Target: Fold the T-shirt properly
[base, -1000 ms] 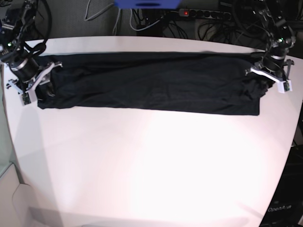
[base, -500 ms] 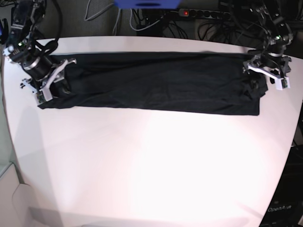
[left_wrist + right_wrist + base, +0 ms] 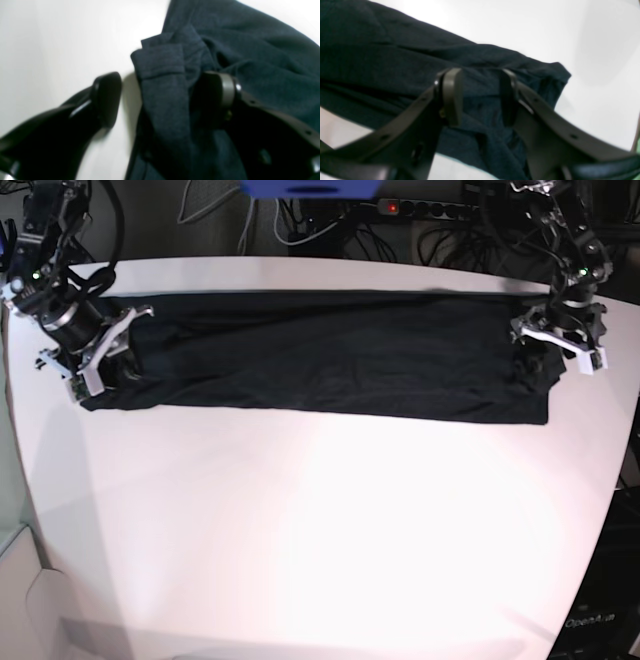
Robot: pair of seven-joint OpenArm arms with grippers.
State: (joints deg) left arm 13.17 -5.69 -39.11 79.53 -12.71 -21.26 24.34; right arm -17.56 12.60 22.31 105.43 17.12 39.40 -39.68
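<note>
The dark navy T-shirt [image 3: 320, 355] lies as a long flat band across the back of the white table [image 3: 320, 530]. My left gripper [image 3: 550, 352] is at the shirt's right end. In the left wrist view my left gripper [image 3: 163, 97] is open, its jaws on either side of a bunched fold of the T-shirt [image 3: 250, 37]. My right gripper [image 3: 100, 365] is at the shirt's left end. In the right wrist view my right gripper [image 3: 480, 96] is part open, well above the T-shirt [image 3: 370, 50], near its corner.
A power strip with a red light [image 3: 430, 208] and cables lie behind the table's back edge. A blue object [image 3: 310, 188] hangs at the top. The table's curved edges run close to both arms.
My right gripper has moved in over the shirt's left end and a little toward the back. My left gripper has shifted slightly back and inward at the right end. The shirt lies as before.
</note>
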